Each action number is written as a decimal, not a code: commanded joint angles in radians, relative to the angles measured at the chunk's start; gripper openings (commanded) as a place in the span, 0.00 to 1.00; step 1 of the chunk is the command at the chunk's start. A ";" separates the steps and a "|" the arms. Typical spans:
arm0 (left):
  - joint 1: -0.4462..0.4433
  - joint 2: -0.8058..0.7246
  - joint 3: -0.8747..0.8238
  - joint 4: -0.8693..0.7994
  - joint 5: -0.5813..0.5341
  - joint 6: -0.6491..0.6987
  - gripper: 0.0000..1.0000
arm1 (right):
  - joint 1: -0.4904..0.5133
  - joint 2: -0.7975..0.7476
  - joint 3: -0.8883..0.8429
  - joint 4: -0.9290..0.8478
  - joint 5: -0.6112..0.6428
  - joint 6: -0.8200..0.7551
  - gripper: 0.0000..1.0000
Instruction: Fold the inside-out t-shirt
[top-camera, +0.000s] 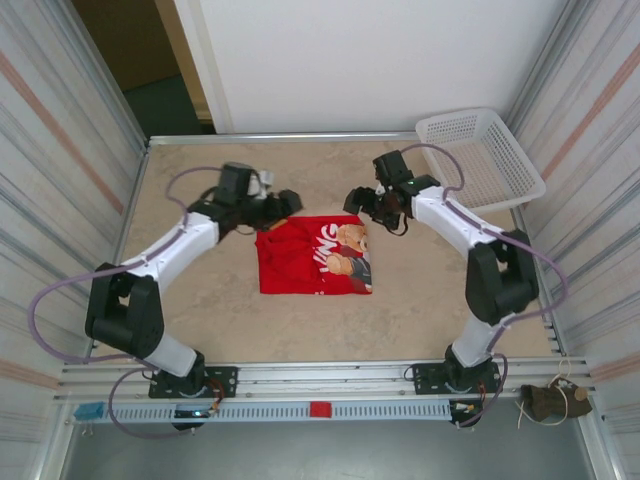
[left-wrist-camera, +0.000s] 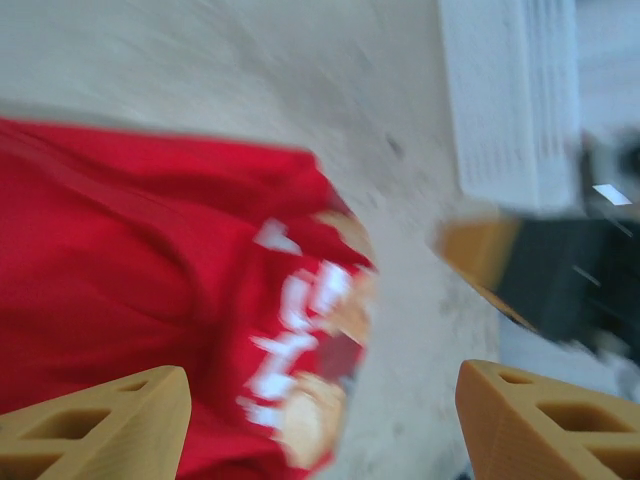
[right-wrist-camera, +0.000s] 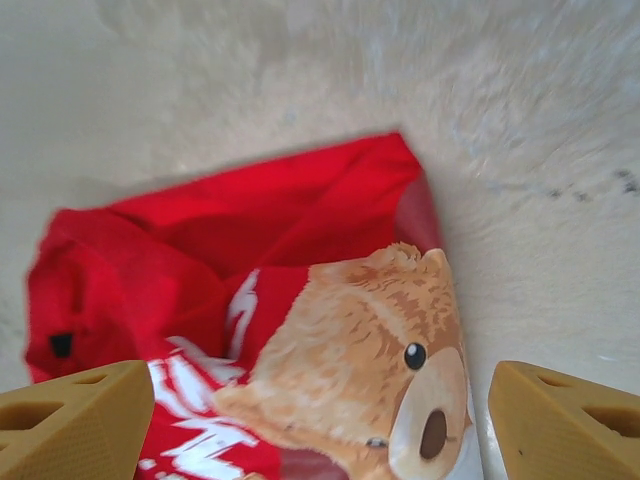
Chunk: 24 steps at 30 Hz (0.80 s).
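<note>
Mid-table (top-camera: 230, 310), roughly btwn the two arms: the inside-out t-shirt (top-camera: 300, 262), bright red, gathered into a rough square w/ a wrinkled top layer. On its right half, facing up: tan-and-white bear print (top-camera: 352, 250), w/ white lettering (top-camera: 325, 240) just left of it, partly lost in the folds. At the shirt's far-left corner: left gripper (top-camera: 290, 203), jaws spread. At the far-right corner: right gripper (top-camera: 355, 200), jaws likewise spread, nothing pinched. Both tips just beside the far edge of the cloth in the overhead view; held well above it, not touching. At the far-right corner of the table, well apart from the shirt: white mesh basket (top-camera: 480, 150). Left wrist view, badly blurred: left gripper (left-wrist-camera: 322, 400) partly open, tan fingers (left-wrist-camera: 100, 425) at the bottom corners, red t-shirt (left-wrist-camera: 130, 260) across the left side w/ smeared lettering (left-wrist-camera: 300, 320) and bear print (left-wrist-camera: 315, 420) at its right edge, bare table (left-wrist-camera: 420, 330) beyond, basket (left-wrist-camera: 510, 100) at upper right. Also a dark-and-tan shape at mid-right, too blurred to ID. Right wrist view, sharper: right gripper (right-wrist-camera: 320, 390) open wide, tan fingers (right-wrist-camera: 70, 420) low in both corners, t-shirt (right-wrist-camera: 250, 230) below w/ creased red cloth on the left and the bear print (right-wrist-camera: 370, 350) at lower ctr-right, face w/ dark eye and nose clear. White lettering (right-wrist-camera: 200, 420) slanting along the bear's left side. Small dark spot near the cloth's left end, too small to ID. Pale mottled table (right-wrist-camera: 540, 200) around the shirt's far and right edges.
</note>
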 joint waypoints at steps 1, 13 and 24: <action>-0.128 -0.015 -0.013 0.069 -0.111 -0.116 0.71 | -0.002 0.066 0.021 0.021 -0.136 -0.059 0.84; -0.312 0.053 -0.152 0.096 -0.435 -0.362 0.70 | -0.036 0.152 -0.077 0.149 -0.152 0.016 0.48; -0.402 -0.316 -0.382 -0.275 -0.865 -0.618 0.70 | -0.050 0.141 -0.116 0.179 -0.154 0.025 0.09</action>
